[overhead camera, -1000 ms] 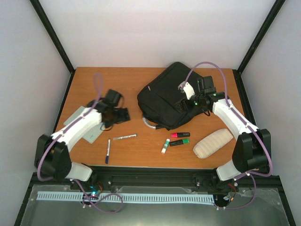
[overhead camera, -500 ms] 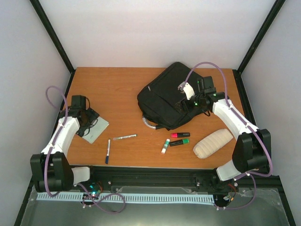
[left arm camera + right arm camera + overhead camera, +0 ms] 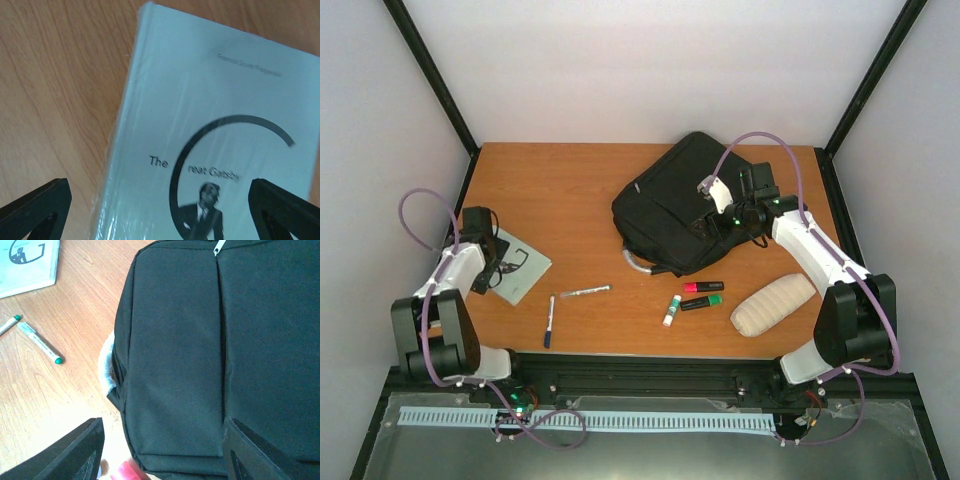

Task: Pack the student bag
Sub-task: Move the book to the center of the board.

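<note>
The student bag point(image 3: 668, 205) lies flat on the far right part of the wooden desk point(image 3: 570, 185), its grey loop handle point(image 3: 637, 263) poking out at the near end. The right end effector point(image 3: 165, 452) hangs just above the bag's right side with its jaws spread apart; black fabric shows below them and nothing is clamped between them. Well off to the left of the bag, near the desk's edge, the left end effector point(image 3: 160, 205) hovers over a pale book point(image 3: 528, 270) titled The Great Gatsby, jaws wide open with the cover showing between them. Nearer than the bag, close to its handle, lie a pink highlighter point(image 3: 703, 286), a green highlighter point(image 3: 702, 301) and a small white and green stick point(image 3: 670, 311). A beige ribbed pouch point(image 3: 775, 303) sits to their right. Between the bag and the book are a thin pen point(image 3: 585, 291) and a dark-capped marker point(image 3: 549, 322).
</note>
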### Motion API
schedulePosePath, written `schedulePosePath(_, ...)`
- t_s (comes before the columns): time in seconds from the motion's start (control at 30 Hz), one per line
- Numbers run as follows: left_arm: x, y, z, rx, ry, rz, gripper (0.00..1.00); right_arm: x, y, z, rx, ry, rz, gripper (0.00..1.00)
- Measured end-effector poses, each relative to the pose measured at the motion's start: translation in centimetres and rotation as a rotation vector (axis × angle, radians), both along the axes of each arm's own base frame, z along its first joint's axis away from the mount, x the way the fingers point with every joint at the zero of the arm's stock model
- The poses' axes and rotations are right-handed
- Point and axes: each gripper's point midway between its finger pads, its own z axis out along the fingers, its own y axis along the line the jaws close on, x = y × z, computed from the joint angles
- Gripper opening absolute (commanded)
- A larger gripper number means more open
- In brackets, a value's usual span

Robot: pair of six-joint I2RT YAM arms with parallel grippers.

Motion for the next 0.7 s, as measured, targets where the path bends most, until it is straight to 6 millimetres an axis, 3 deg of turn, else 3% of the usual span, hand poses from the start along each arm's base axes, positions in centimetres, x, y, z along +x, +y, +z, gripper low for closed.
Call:
schedulePosePath(0.17, 0.2, 1.0, -1.8, 0.038, 0.053, 0.032, 1.0, 0.0, 0.0, 0.0, 0.001, 0.001, 0.002, 0.66)
schedulePosePath(0.3, 1.5, 1.1, -2.7, 0.027, 0.068, 0.014, 0.99, -0.1, 0.0, 0.0, 0.002, 0.002, 0.002, 0.65)
schedulePosePath(0.47, 4.6, 0.8, -4.3, -0.023, 0.091, -0.048, 0.95, -0.2, 0.3, -0.1, 0.014, 0.011, 0.012, 0.64)
schedulePosePath(0.6, 7.7, -0.3, -4.7, -0.065, 0.053, -0.137, 0.83, -0.1, 0.4, -0.7, 0.018, 0.032, 0.018, 0.63)
schedulePosePath(0.7, 12.0, -2.3, -4.9, -0.093, 0.046, -0.273, 0.82, -0.1, 0.5, -1.0, 0.022, 0.044, 0.023, 0.62)
